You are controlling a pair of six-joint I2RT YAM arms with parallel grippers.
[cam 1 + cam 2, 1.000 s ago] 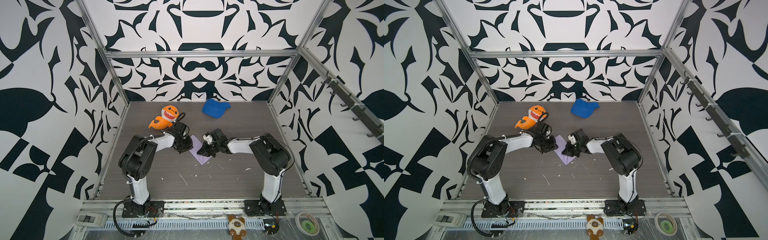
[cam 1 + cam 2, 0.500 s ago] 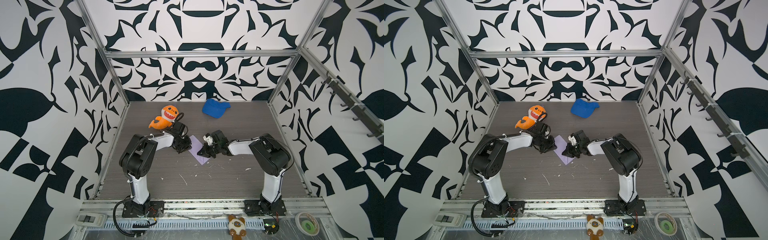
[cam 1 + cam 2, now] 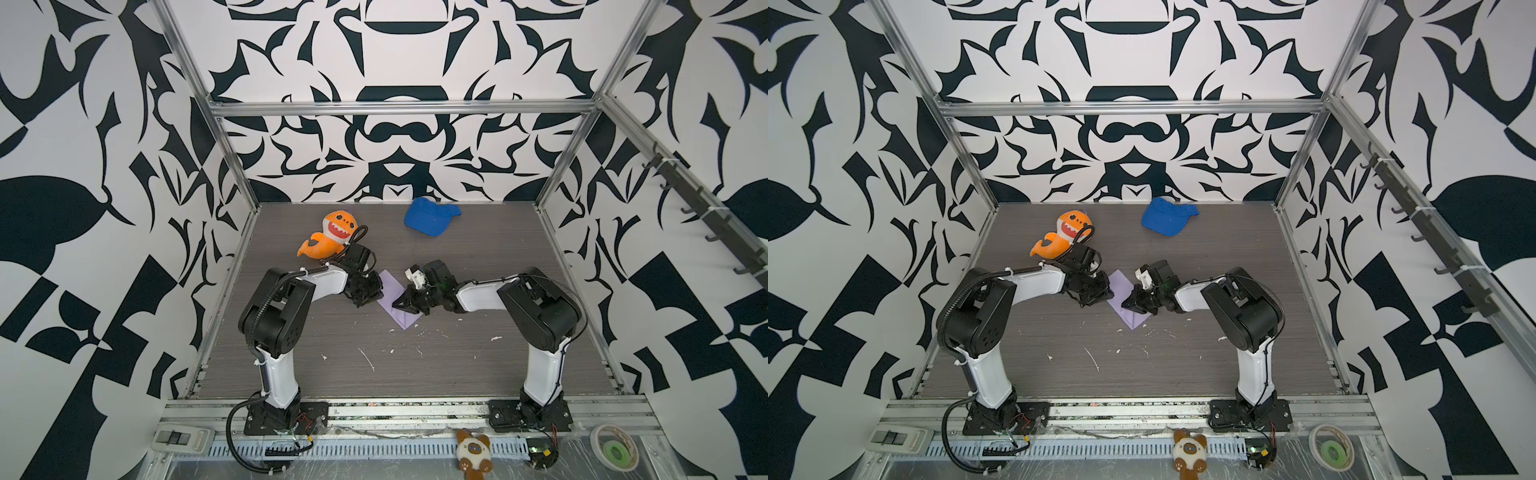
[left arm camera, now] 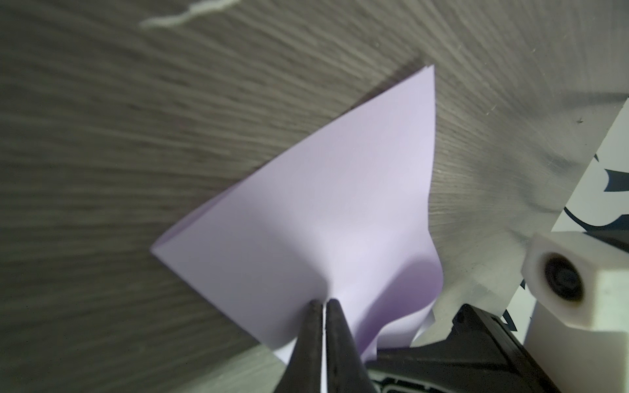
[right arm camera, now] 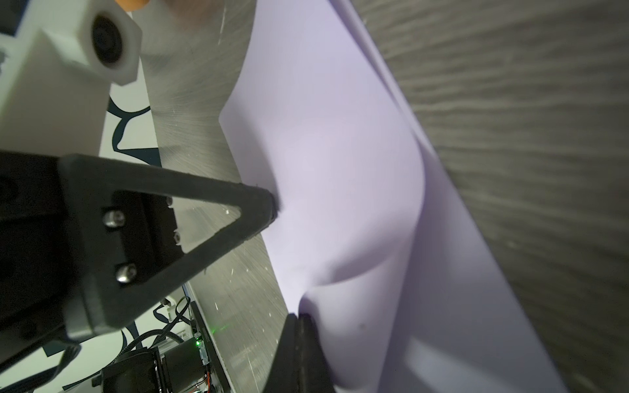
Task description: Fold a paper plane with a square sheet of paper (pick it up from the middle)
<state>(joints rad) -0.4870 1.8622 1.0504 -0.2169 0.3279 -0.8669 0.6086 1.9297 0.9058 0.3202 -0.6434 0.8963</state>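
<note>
The square sheet of paper (image 3: 402, 318), folded into 2 layers, lies at the middle of the grey table (image 3: 478, 365). The left gripper (image 4: 325, 303) is clamped on its left side and the right gripper (image 5: 299, 320) on its right side, the top layer bulging between them.

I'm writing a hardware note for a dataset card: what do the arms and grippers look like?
Both the left arm and right arm have white link shells between bulky black joint housings, on black base plates. A black corrugated cable runs along the left arm. The left gripper and right gripper are matte black, with tapered open-frame triangular fingers and silver screws.
</note>
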